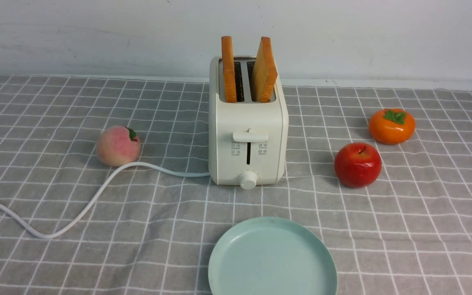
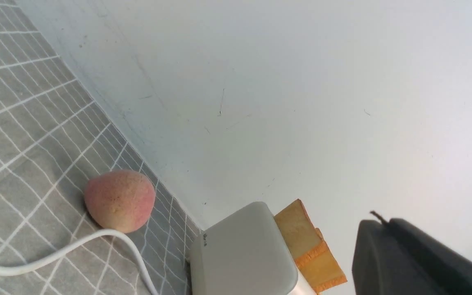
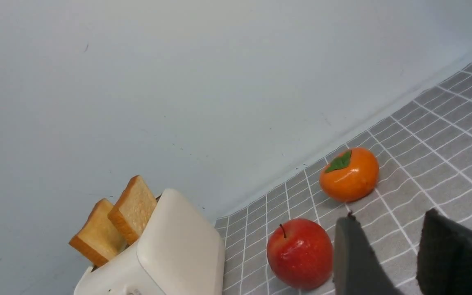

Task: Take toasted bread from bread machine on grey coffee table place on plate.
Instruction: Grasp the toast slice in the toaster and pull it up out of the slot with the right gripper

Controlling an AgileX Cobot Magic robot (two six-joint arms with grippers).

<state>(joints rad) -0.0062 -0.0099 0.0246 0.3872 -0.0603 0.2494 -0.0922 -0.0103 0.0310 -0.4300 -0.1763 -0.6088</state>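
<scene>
1. The toasted bread (image 1: pixel 228 69) stands as two slices in the slots of the bread machine (image 1: pixel 247 135). The right slice leans to the right.
2. The bread machine sits mid-way across the grey coffee table (image 1: pixel 424 213). Small grey icons with captions flank its lever, too small to read.
3. The plate (image 1: pixel 273 262) lies at the near edge, in front of the machine.
4. The left gripper (image 2: pixel 387 223) has its jaws clenched together on nothing.
5. The right gripper (image 3: pixel 389 223) has its jaws parted, with nothing between them.
6. A peach (image 1: pixel 118 146) lies to the left, touching the white cord (image 1: pixel 96 192). An apple (image 1: pixel 357 164) and a persimmon (image 1: pixel 391 125) lie to the right.
</scene>
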